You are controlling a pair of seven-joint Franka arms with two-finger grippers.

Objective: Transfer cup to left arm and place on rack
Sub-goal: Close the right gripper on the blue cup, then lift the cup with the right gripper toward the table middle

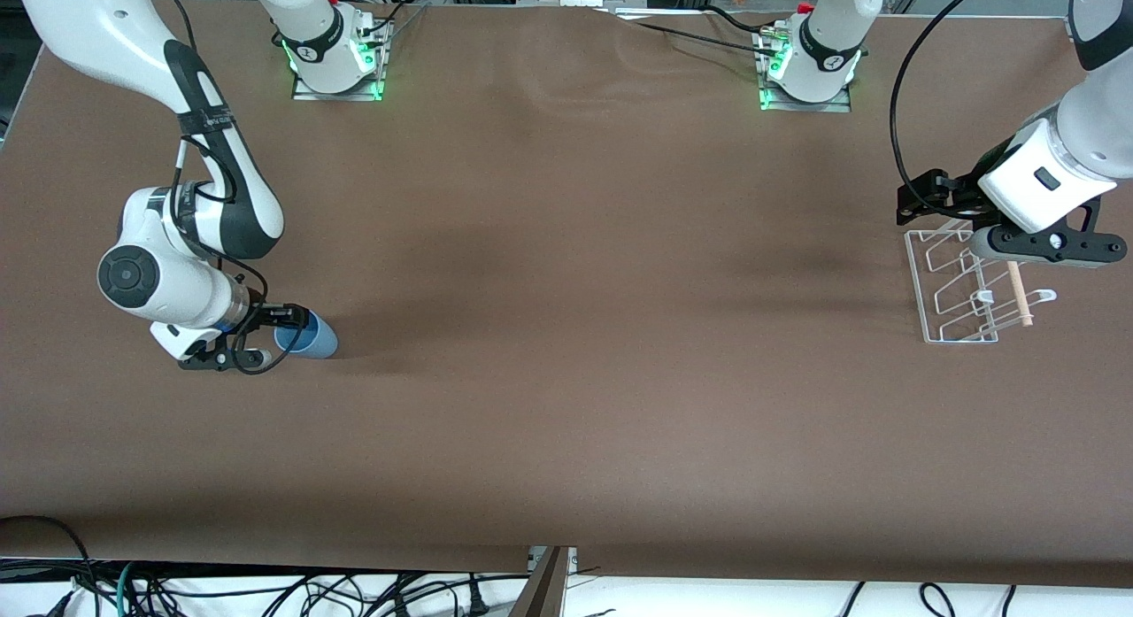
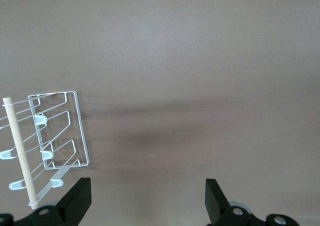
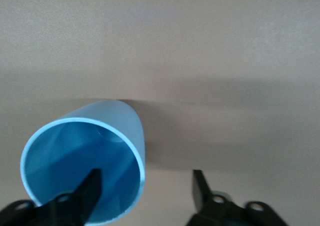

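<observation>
The light-blue cup [image 1: 310,338] stands upright on the brown table near the right arm's end. In the right wrist view the cup [image 3: 107,123] turns its open mouth to the camera. My right gripper [image 1: 273,336] is open at the cup's mouth. One of its fingers [image 3: 90,188] is inside the mouth and the other is outside, so the gripper [image 3: 145,186] straddles the rim wall. The white wire rack [image 1: 960,289] with its wooden dowel [image 1: 1018,294] stands near the left arm's end. My left gripper [image 1: 925,199] is open and empty, up over the table beside the rack [image 2: 62,128].
Both arm bases [image 1: 336,59] stand at the table's edge farthest from the front camera. Cables hang below the table's near edge [image 1: 265,590]. The brown cloth [image 1: 566,334] runs between the cup and the rack.
</observation>
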